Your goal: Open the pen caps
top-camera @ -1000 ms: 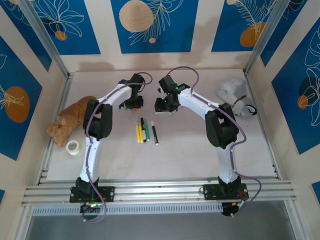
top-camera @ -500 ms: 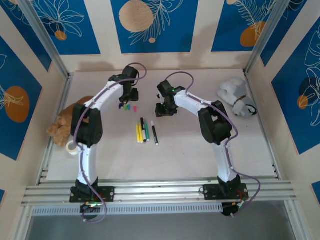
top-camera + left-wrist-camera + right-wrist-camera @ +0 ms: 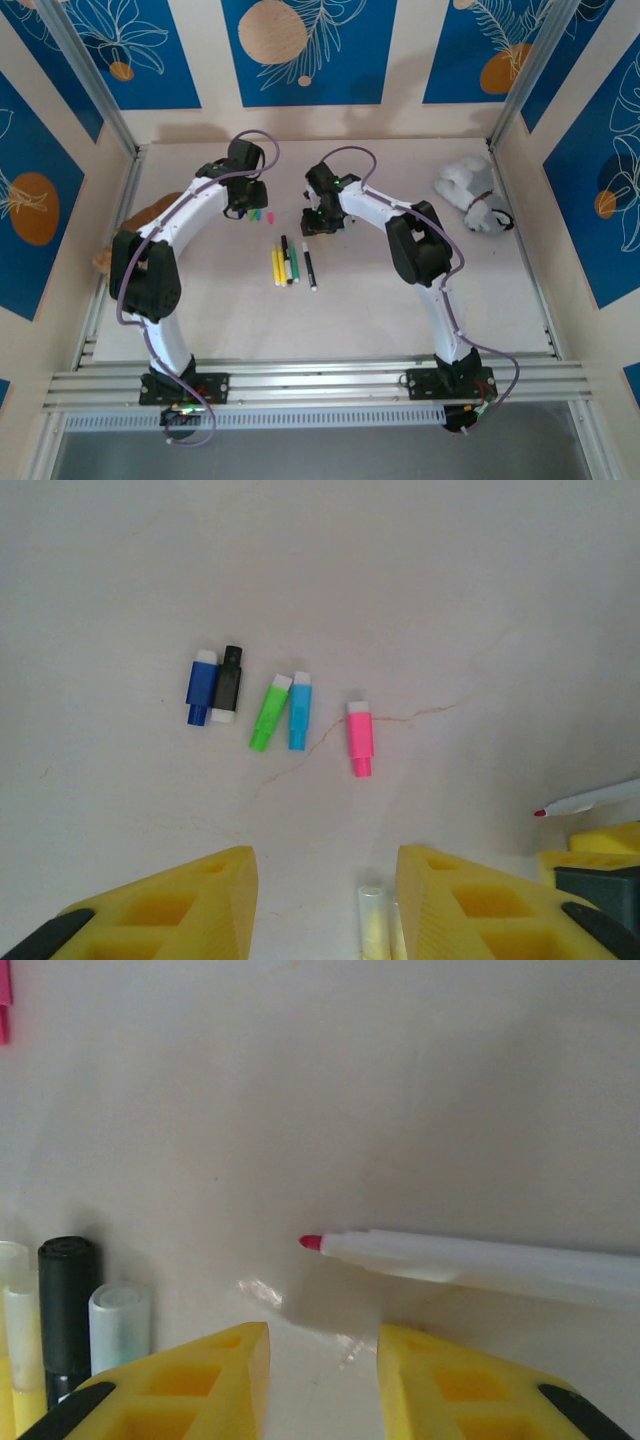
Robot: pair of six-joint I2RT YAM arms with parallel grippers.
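Observation:
Several loose pen caps lie in a row on the table: blue (image 3: 202,687), black (image 3: 228,684), green (image 3: 268,712), light blue (image 3: 298,711) and pink (image 3: 359,738). From above they show as small coloured dots (image 3: 262,215). My left gripper (image 3: 325,865) (image 3: 243,205) hovers just short of them, open, nothing between its fingers. A pale yellow pen end (image 3: 372,920) lies on the table below it. My right gripper (image 3: 322,1345) (image 3: 318,222) is open and empty. Just beyond it lies an uncapped white pen with a red tip (image 3: 480,1265) (image 3: 590,800).
Several capped pens (image 3: 290,265) lie side by side mid-table, their ends (image 3: 68,1295) at the left of the right wrist view. An orange plush toy (image 3: 135,225) and a tape roll (image 3: 146,294) sit at the left edge. A white plush (image 3: 470,190) lies at the back right.
My left gripper has opened and lifted away from the row of caps. The right gripper has shifted slightly left over the red-tipped pen.

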